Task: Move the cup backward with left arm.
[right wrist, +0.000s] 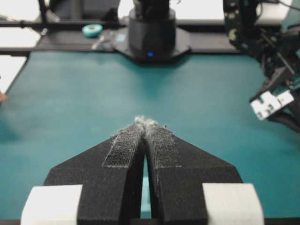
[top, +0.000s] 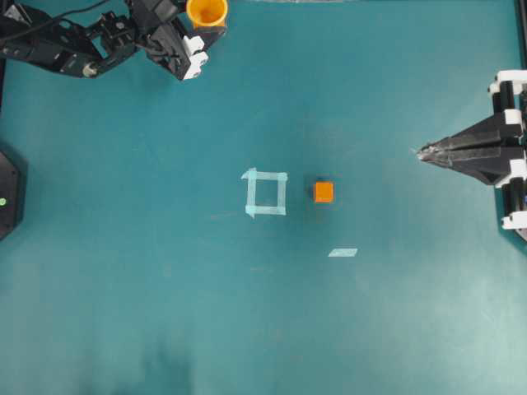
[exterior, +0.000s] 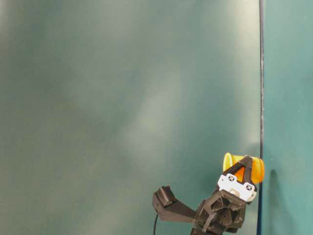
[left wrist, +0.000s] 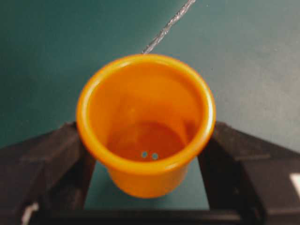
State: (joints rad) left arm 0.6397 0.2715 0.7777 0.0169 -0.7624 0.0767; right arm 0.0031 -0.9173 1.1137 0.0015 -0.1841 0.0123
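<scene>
Overhead view: the cup [top: 207, 11] stood at the very top edge of the teal worktop [top: 165, 288], far from the taped square [top: 265, 192] and the cube [top: 324, 192] near the middle. The left end effector [top: 200, 29] reached in from the top-left corner, its fingers on either side of the cup. The right end effector [top: 425, 152] sat parked well apart at the right, tips together. Judged from this, the backward move looked all but done, with only the release and retreat left.

Table-level view: the cup [exterior: 243, 169] appeared between the dark fingers of the left end effector [exterior: 243, 172], close against a dark vertical strip [exterior: 260, 98]; whether the cup rested on the worktop or was lifted clear could not be told here.

Left wrist view: the cup [left wrist: 146, 123] filled the frame, upright, mouth toward the camera, with a finger [left wrist: 47, 161] pressed against each side of its wall below the rim. The end effector looked clamped on the cup.

Right wrist view: the right end effector [right wrist: 146, 123] showed its padded tips touching, holding nothing, with the worktop [right wrist: 70, 93] stretching ahead; the cup itself was not visible.
</scene>
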